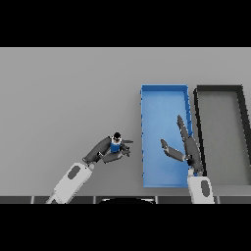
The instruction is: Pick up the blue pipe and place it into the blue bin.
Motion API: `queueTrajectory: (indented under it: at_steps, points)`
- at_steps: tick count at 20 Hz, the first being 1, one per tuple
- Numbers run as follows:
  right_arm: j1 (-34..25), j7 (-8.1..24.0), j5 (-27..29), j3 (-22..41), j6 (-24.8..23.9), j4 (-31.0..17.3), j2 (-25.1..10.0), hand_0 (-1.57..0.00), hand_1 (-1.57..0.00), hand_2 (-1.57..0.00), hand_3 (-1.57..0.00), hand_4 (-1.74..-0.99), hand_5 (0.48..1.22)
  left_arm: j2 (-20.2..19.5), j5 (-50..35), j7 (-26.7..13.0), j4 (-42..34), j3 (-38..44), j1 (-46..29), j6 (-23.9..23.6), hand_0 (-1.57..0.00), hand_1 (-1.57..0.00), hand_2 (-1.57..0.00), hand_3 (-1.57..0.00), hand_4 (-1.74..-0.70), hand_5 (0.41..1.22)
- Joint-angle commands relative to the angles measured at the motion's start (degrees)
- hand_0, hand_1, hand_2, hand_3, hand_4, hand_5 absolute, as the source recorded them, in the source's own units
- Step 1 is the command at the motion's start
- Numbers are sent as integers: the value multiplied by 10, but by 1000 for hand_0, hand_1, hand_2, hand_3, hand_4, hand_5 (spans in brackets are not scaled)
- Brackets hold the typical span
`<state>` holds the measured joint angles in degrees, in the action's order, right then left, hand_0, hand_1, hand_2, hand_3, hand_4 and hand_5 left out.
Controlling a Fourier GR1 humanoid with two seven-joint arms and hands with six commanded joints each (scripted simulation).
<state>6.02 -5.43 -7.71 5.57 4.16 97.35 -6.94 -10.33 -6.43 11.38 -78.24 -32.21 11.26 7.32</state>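
Left of the blue bin (164, 98), left hand (105, 149) curled round upright blue pipe (115, 145). Grasp step. Next: carry rightward over the rim, release. Right hand (188, 147), fingers straight, hangs over bin.

blue pipe (115, 145) half hidden by left robot hand (105, 149)

Blue pipe (115, 145), blue bin (164, 93), black bin (220, 88), grey table (63, 98).

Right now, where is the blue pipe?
In the head view the blue pipe sits in the left hand, over the grey table, just left of the blue bin.
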Motion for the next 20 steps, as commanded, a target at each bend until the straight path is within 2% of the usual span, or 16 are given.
queueTrajectory:
  at_steps: [1,2,5,10,12,15,20]
  points:
    - [5,-3,1,1,0,9,1,1,1,1,1,-1245,621,-1,-4,4,-15,0,-1,-2,-1450,-1466,-1477,-1386,-1690,1179]
    - [5,5,1,1,-2,17,0,1,1,1,1,-1244,623,-4,-7,8,-24,0,0,1,-1474,-1487,-1496,-1403,-1699,1187]
    - [12,1,-6,3,-3,9,0,1,1,1,1,-1239,629,-3,-8,3,-70,-2,15,6,-1521,-1528,-1533,-1433,-1714,1204]
    - [10,-15,-7,-2,-2,7,-7,1,1,1,1,-1216,637,-3,-13,-47,-123,-6,35,17,-1555,-1557,-1558,-1446,-1723,1215]
    - [14,-12,-5,1,0,12,-5,1,1,1,1,-1208,640,-7,-19,-67,-141,-7,39,25,-1561,-1562,-1563,-1445,-1726,1217]
    - [12,-5,2,-3,4,14,-8,1,1,1,1,-1186,629,2,-14,-90,-140,-8,46,28,-1566,-1566,-1567,-1441,-1727,1219]
    - [15,-14,6,-1,8,-1,-1,1,1,1,1,-1186,629,5,-10,-97,-137,-6,36,40,-1569,-1569,-1570,-1443,-1730,1219]
